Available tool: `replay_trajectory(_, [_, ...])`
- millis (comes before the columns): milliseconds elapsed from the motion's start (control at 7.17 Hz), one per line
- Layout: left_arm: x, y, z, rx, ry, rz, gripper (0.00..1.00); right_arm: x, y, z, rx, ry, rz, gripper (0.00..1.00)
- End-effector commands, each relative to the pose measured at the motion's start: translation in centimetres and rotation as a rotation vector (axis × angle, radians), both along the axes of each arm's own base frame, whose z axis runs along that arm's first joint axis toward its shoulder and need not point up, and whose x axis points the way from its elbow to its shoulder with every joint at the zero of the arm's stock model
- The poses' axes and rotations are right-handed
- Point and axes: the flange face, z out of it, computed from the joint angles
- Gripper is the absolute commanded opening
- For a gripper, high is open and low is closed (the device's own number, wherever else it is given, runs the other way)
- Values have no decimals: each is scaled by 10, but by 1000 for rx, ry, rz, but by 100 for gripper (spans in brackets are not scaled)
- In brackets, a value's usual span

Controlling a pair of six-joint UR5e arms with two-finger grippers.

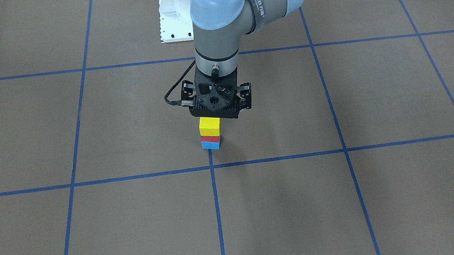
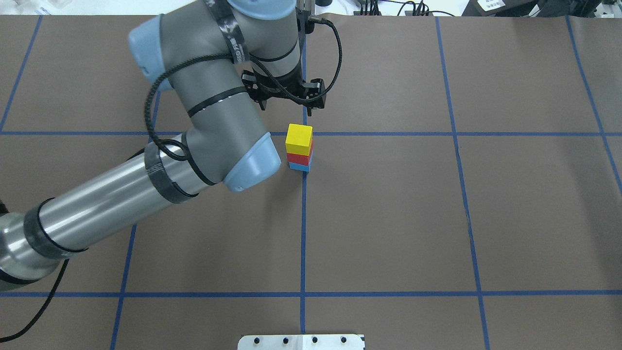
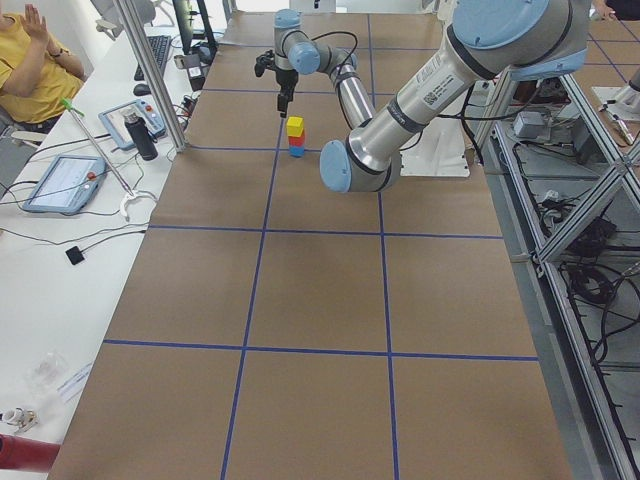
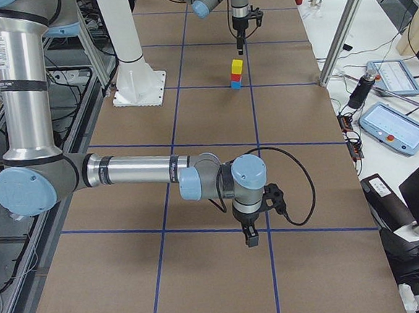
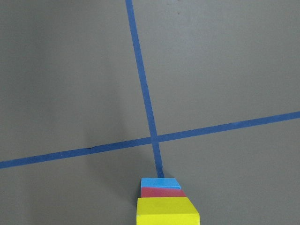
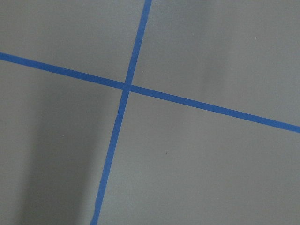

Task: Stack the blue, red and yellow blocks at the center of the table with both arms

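A yellow block (image 1: 209, 125) sits on a red block (image 1: 210, 138), which sits on a blue block (image 1: 211, 145). The stack stands upright beside a tape crossing at the table's center. It also shows in the overhead view (image 2: 298, 138) and at the bottom of the left wrist view (image 5: 166, 213). My left gripper (image 2: 303, 108) hangs straight above the stack, clear of the yellow block, empty and apparently open. Its fingers are mostly hidden by the wrist. My right gripper (image 4: 250, 239) points down over bare table far from the stack. I cannot tell if it is open or shut.
Brown paper with a blue tape grid (image 2: 303, 218) covers the table. The white robot base plate (image 2: 301, 341) lies at the near edge. Beside the table are a side bench with tablets (image 4: 388, 124), a person (image 3: 30, 60) and frame posts (image 4: 341, 30).
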Motion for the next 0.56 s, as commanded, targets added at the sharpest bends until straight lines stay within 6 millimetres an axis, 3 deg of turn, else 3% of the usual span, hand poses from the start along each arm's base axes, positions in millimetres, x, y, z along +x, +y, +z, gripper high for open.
replay_trajectory(0, [-116,14,56,83,-45,53,100,0,0,0,-1,0,0,100])
replay_trajectory(419, [-311,-15,226,205,-142,205,100,0,1,2,-4,0,0,100])
